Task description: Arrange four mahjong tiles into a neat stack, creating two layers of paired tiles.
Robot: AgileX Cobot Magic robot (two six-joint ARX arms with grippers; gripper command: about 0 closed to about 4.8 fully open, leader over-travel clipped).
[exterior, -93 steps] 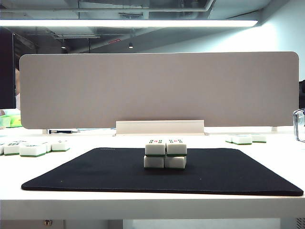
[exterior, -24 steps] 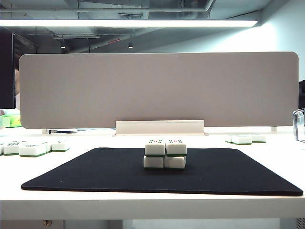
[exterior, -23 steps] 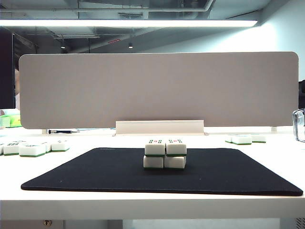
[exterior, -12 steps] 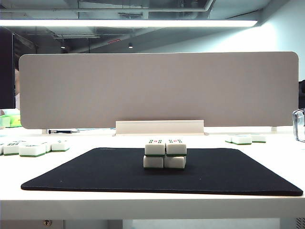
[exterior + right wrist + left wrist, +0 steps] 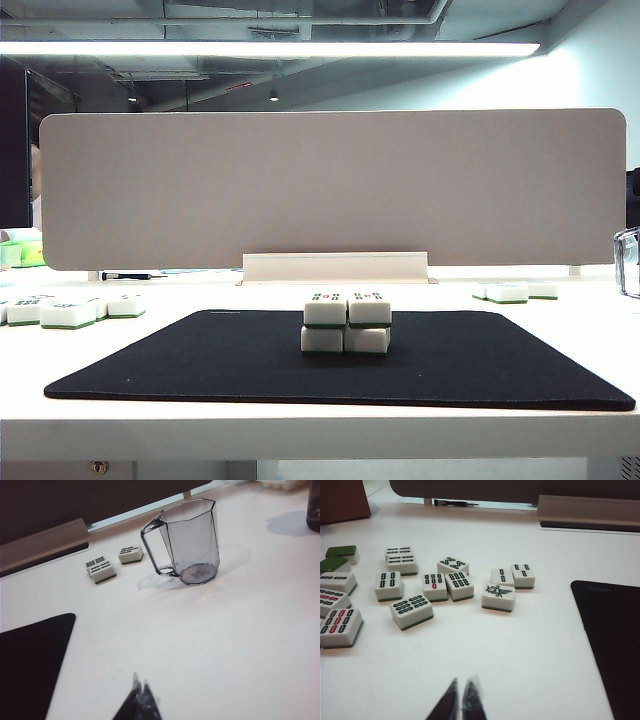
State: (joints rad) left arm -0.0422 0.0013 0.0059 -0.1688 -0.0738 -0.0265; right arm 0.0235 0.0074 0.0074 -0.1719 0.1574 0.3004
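Note:
The stack [image 5: 347, 323] of four mahjong tiles stands on the black mat [image 5: 200, 365] in the exterior view, two white tiles atop two, thin green lines between the layers. Neither arm shows in that view. In the left wrist view my left gripper [image 5: 461, 686] is shut and empty above the bare white table, well short of a scatter of loose tiles [image 5: 447, 585]. In the right wrist view my right gripper [image 5: 140, 683] is shut with nothing in it, over white table beside the mat corner [image 5: 30, 655].
Loose tiles lie at the left [image 5: 70, 312] and right [image 5: 515, 291] of the table. A clear plastic mug [image 5: 190, 542] stands near two tiles [image 5: 110, 562]. A grey partition [image 5: 335, 185] with a white rail closes the back.
The stack and the loose tiles have not moved in the exterior view. No arm appears there in any frame.

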